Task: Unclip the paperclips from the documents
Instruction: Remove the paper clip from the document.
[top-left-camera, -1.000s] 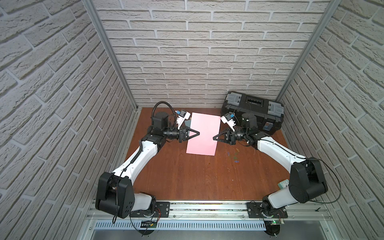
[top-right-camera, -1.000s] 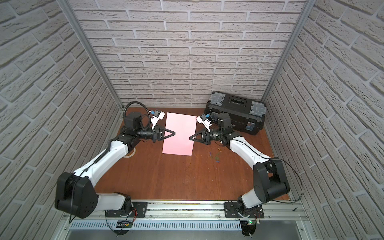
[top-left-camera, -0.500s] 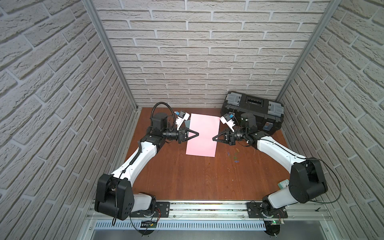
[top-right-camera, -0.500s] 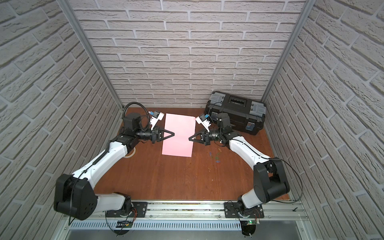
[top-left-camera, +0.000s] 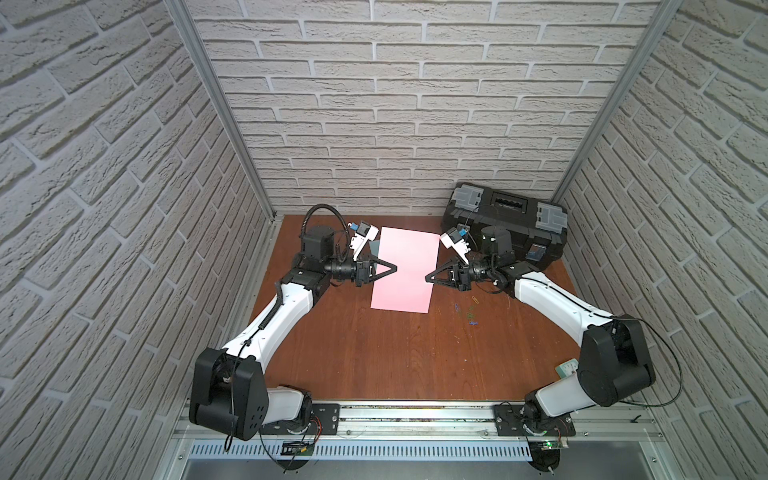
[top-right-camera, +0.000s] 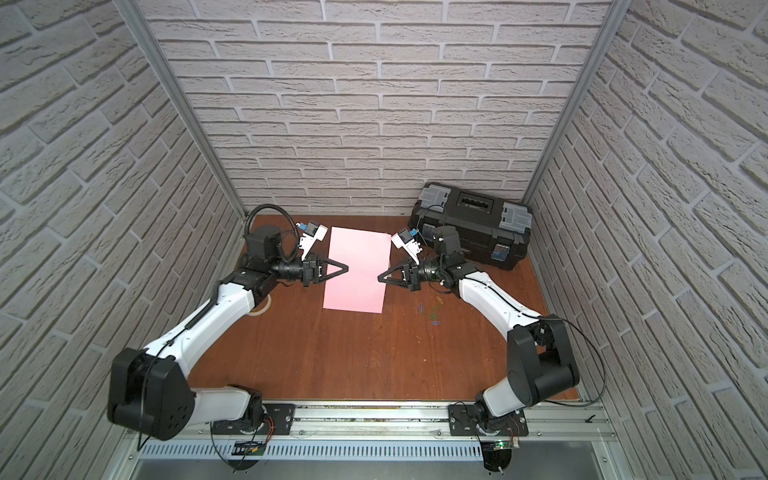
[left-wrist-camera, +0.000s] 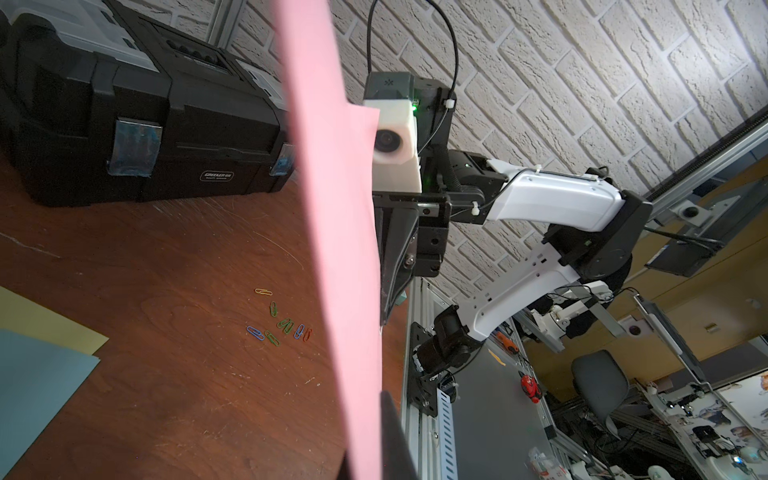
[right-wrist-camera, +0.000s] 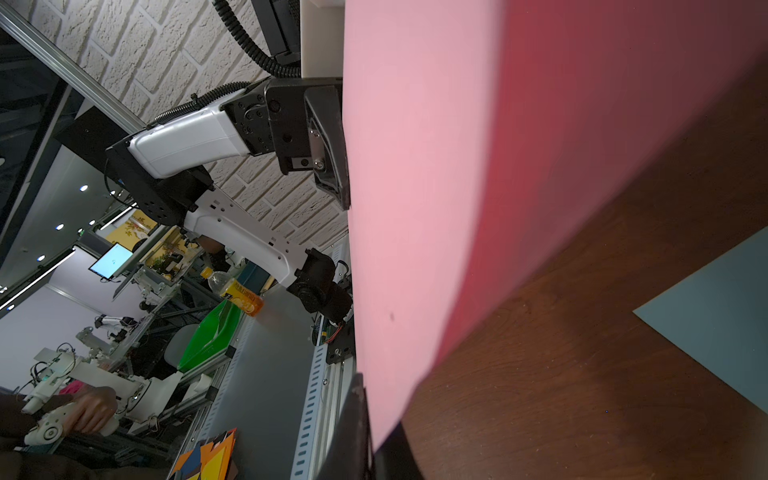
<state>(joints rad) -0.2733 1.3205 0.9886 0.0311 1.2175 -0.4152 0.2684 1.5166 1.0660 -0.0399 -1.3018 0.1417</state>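
Clamped with the left pincer (top-left-camera: 394, 269) on one long edge of the pink sheet (top-left-camera: 405, 257), tips pressed together on the paper. Held up off the wooden table (top-left-camera: 374, 353), spread flat and roughly upright between the two pincers in both top views. Plain pink, rectangular, smooth, without folds.

On the table below the left pincer, seen from the left wrist: a light blue sheet (left-wrist-camera: 37, 386) lying flat over part of a yellow sheet (left-wrist-camera: 45, 322), both matte and plain.

Straight across the paper from the left pincer: the right pincer (top-left-camera: 428, 279), likewise pinched tight on the opposite long edge. From the right wrist, seen almost edge-on, pale pink where lit, deep red in shadow.

Down on the table, just beside the right pincer and a little toward the arm's base: loose paperclips (top-left-camera: 466, 309), tiny bent wires in blue, green and orange, bunched close, touching no sheet.

Behind the right pincer, against the brick wall: a black toolbox (top-left-camera: 505, 216) with grey latches.
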